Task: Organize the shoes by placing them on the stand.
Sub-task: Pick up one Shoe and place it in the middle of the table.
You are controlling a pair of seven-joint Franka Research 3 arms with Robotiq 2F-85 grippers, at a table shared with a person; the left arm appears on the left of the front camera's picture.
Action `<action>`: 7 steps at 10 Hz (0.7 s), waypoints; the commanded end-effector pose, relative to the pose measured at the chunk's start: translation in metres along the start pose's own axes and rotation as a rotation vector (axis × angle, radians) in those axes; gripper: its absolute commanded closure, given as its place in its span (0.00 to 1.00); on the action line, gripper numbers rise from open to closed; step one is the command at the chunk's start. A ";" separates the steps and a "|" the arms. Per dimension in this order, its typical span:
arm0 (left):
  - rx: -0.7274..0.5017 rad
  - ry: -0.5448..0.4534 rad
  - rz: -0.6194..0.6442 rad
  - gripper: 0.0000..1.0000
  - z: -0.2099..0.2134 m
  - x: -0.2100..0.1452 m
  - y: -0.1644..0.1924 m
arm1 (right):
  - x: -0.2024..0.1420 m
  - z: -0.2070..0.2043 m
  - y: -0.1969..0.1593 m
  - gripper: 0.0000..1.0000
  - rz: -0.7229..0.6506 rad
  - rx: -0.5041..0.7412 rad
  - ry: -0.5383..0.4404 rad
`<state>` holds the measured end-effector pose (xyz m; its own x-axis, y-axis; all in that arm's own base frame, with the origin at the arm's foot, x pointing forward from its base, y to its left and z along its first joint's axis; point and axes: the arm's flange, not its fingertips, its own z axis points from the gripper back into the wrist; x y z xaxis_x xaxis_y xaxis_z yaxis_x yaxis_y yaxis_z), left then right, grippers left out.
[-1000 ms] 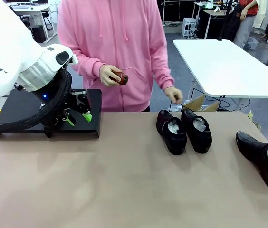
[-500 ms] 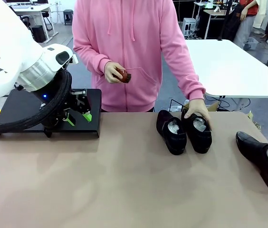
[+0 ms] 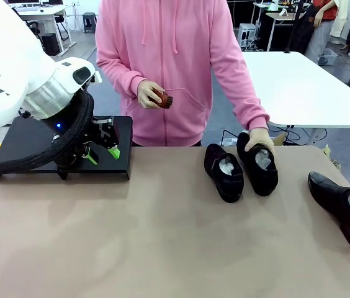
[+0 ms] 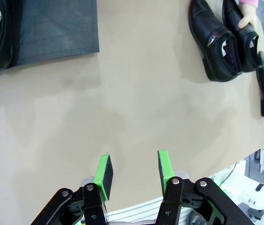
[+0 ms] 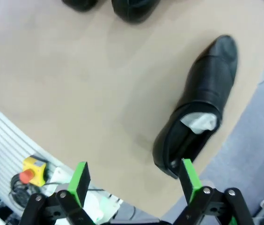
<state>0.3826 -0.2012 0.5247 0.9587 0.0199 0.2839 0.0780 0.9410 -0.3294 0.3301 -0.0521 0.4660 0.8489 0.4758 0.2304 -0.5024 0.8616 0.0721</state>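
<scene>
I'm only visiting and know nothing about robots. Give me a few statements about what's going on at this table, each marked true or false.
1. The person's hand is on a shoe. True.
2. The left gripper is clamped on a shoe. False: its jaws are open and hold nothing.
3. The person's other hand holds a small brown brush. True.
4. All four shoes sit on the stand. False: three lie on the table, off the stand.
5. The right gripper is open, with a lone shoe lying beyond it. True.
</scene>
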 end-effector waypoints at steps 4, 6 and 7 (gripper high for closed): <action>-0.018 0.006 0.006 0.47 0.001 0.001 0.001 | -0.038 -0.005 0.018 0.00 -0.087 -0.015 -0.015; -0.018 0.006 0.006 0.47 0.001 0.001 0.001 | -0.017 0.022 -0.002 0.00 -0.054 -0.008 -0.030; -0.018 0.006 0.006 0.47 0.001 0.001 0.001 | -0.017 0.022 -0.002 0.00 -0.054 -0.008 -0.030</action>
<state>0.3827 -0.2012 0.5247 0.9587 0.0199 0.2839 0.0780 0.9410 -0.3294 0.3126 -0.0644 0.4834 0.8735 0.4171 0.2511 -0.4487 0.8898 0.0827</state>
